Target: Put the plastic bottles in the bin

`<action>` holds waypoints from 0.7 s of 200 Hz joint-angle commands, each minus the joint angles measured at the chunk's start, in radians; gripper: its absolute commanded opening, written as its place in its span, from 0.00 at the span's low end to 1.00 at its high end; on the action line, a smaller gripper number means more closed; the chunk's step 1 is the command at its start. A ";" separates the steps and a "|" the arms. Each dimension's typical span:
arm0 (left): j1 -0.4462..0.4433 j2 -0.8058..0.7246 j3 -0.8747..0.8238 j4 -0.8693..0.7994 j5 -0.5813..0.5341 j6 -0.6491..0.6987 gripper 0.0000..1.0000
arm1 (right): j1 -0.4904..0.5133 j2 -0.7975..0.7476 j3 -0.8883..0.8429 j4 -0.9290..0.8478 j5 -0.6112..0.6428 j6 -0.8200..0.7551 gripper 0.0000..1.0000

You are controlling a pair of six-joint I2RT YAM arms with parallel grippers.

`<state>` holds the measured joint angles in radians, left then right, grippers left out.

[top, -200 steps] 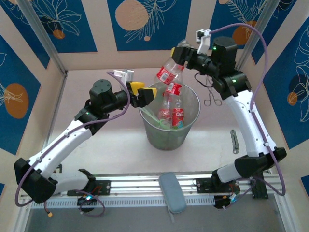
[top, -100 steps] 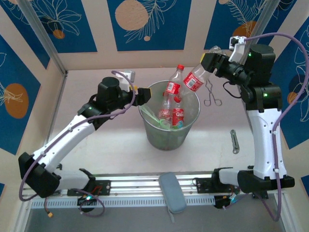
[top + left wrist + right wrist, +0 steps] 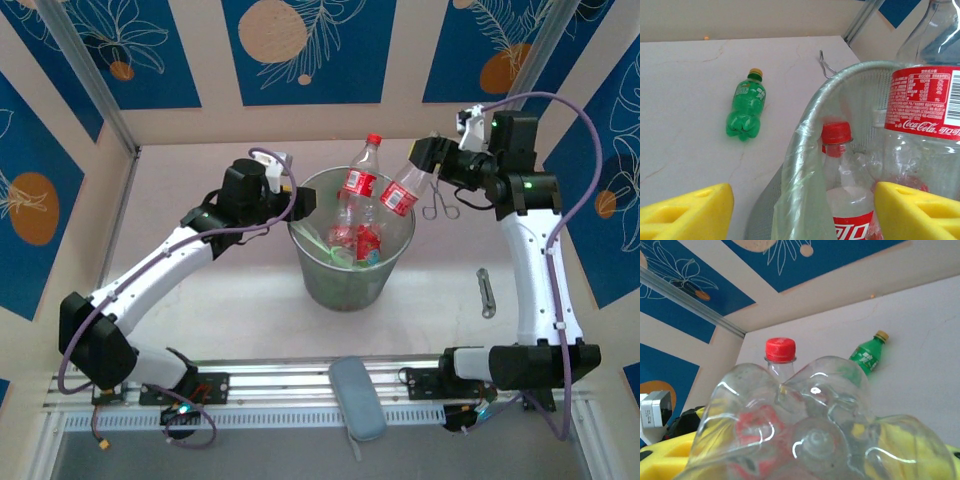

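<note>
The bin stands mid-table with several red-labelled plastic bottles inside; one stands upright, its red cap above the rim. My right gripper is shut on the base of a clear red-labelled bottle that slants neck-down over the bin's right rim. In the right wrist view that bottle's base sits between yellow fingers. My left gripper is open at the bin's left rim. In the left wrist view the rim and liner lie between its jaws. A green bottle lies on the table.
Metal forceps lie right of the bin under the right gripper. A small metal tool lies further front right. A grey pouch rests on the rail at the near edge. Walls enclose the table's sides and back.
My right arm swung right and then a little back, keeping the bottle tilted over the bin's right rim. The left gripper moved in on the bin's left rim, its jaws narrower than before.
</note>
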<state>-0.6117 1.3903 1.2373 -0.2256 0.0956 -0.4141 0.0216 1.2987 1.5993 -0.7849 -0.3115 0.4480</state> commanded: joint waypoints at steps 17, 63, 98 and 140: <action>0.008 0.009 0.034 0.008 0.012 -0.013 0.68 | 0.064 0.009 -0.067 0.054 -0.038 0.030 0.64; 0.008 0.025 0.039 0.016 0.010 -0.023 0.64 | 0.091 0.005 -0.129 0.072 -0.027 0.041 0.73; 0.008 0.035 0.046 0.017 0.006 -0.026 0.60 | 0.076 -0.011 -0.107 0.040 0.000 0.013 0.79; 0.007 0.039 0.042 0.028 -0.014 -0.025 0.51 | 0.016 -0.039 -0.057 0.000 0.006 -0.017 0.85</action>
<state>-0.6109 1.4174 1.2556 -0.2230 0.0952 -0.4389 0.0666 1.3003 1.4975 -0.7506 -0.3096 0.4637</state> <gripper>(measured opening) 0.536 0.832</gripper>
